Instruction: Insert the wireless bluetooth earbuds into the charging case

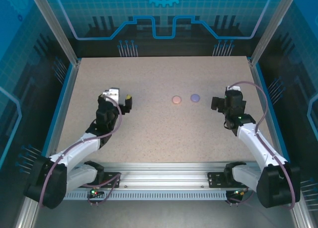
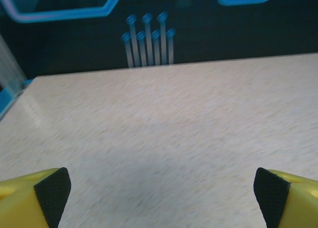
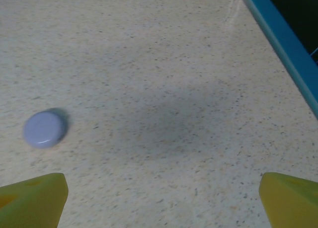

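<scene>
All finished, I'd say: left hand (image 2: 161, 190) and right hand (image 3: 161, 200) both gape empty, so next is drawing back from the lilac case (image 3: 44, 129) and pink case (image 1: 176, 99).

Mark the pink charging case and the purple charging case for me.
pink charging case (image 1: 176, 99), top view, middle of its top face.
purple charging case (image 3: 44, 129), right wrist view, middle of its top face.

Speckled beige tabletop (image 1: 159, 133) stretching wide, bright blue edging strip (image 1: 63, 96) down its sides, silver aluminium posts (image 1: 52, 24) rising at the corners, and behind, a dark wall panel (image 1: 164, 45) lit with blue circuit lines.
</scene>
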